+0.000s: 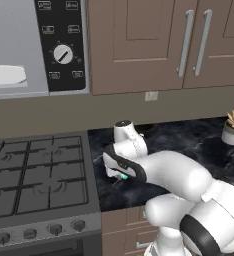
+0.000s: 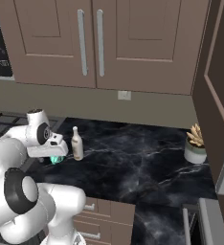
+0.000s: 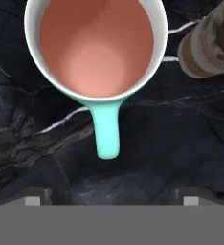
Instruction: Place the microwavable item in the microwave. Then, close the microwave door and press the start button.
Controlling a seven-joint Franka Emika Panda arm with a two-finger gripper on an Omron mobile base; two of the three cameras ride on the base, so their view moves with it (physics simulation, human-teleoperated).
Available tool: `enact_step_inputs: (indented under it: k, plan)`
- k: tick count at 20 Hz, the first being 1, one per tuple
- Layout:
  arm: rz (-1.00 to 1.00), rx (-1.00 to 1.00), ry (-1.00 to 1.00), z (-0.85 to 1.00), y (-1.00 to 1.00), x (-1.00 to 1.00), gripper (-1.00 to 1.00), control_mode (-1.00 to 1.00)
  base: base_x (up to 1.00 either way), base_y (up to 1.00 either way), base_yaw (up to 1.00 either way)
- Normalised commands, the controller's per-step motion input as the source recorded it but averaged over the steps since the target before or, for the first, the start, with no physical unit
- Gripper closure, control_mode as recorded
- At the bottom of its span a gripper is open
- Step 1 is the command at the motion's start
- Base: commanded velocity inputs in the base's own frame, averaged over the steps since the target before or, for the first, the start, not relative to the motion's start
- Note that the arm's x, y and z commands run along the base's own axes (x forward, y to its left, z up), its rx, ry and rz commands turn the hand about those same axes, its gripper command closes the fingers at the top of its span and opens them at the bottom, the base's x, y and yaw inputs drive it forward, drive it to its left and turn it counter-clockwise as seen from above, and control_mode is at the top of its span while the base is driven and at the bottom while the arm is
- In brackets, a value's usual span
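Hovering over the teal mug (image 3: 95, 52), fingers spread wide.
You've got the gripper (image 3: 111, 200) above the mug's handle, holding nothing; mug sits on the black marble counter (image 2: 147, 162) just beside the beige bottle (image 2: 77, 143), microwave (image 1: 19, 50) up left.

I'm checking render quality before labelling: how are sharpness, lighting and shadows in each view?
Hand view: the mug is soft-edged, its rim cropped at the top; the bottle beside it is blurry; a soft bright patch and a darker shadow on the liquid. Left base view: even lighting, coarse texture on the counter, the microwave interior pale, nearly washed out. Right base view: dim, soft shadows under the plant.
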Motion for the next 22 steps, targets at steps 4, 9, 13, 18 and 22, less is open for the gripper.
enact_step_inputs:
  k: [4, 9, 13, 18, 22]
  plan:
    - [0.00, 0.00, 0.03, -0.20, 0.14, 0.29, -1.00, -1.00, 0.00, 0.00, 0.00]
    - [0.00, 0.00, 0.02, -0.29, 0.15, 0.16, -1.00, -1.00, 0.00, 0.00, 0.00]
    - [0.00, 0.00, 0.01, -0.23, 0.09, 0.23, -1.00, -1.00, 0.00, 0.00, 0.00]
    - [0.00, 0.02, 0.00, -0.17, 0.00, 0.18, -1.00, -1.00, 0.00, 0.00, 0.00]
    - [0.00, 0.01, 0.00, -0.18, 0.00, 0.00, 1.00, -1.00, 0.00, 0.00, 0.00]
